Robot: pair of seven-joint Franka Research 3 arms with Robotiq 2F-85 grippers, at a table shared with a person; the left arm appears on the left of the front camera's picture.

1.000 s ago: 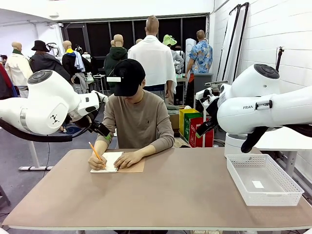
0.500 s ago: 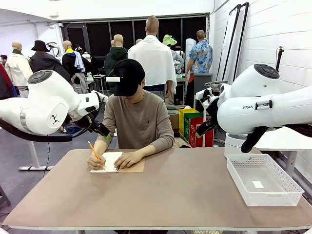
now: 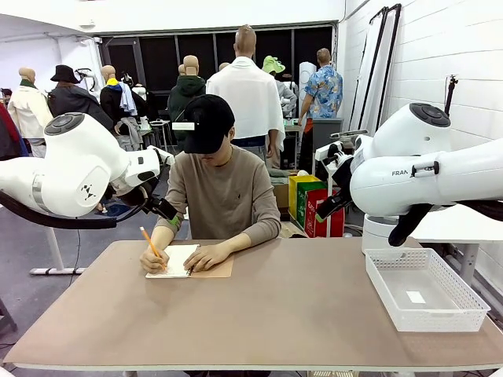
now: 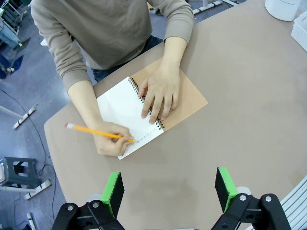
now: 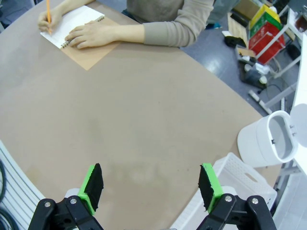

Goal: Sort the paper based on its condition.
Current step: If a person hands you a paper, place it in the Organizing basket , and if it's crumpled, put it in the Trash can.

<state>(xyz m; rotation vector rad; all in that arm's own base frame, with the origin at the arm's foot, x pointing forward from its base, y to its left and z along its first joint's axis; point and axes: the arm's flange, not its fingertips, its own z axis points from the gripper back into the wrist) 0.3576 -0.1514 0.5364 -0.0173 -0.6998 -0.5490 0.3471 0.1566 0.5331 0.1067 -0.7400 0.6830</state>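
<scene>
Back from the notebook [image 4: 125, 106], whose page one hand [image 4: 160, 93] presses flat for the pencil [image 4: 96, 132], left fingers [image 4: 113, 191] and right fingers [image 5: 91, 184] hover spread, empty, seemingly waiting.

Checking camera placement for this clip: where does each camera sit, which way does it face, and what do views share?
Front: fixed between the arms, facing across the table at the person writing in a notebook; left arm and right arm flank the picture.
Left wrist: above the table, looking down at the notebook; own jaws open.
Right wrist: above the table's near side, looking across; own jaws open.
Shared: all three show the notebook.
</scene>
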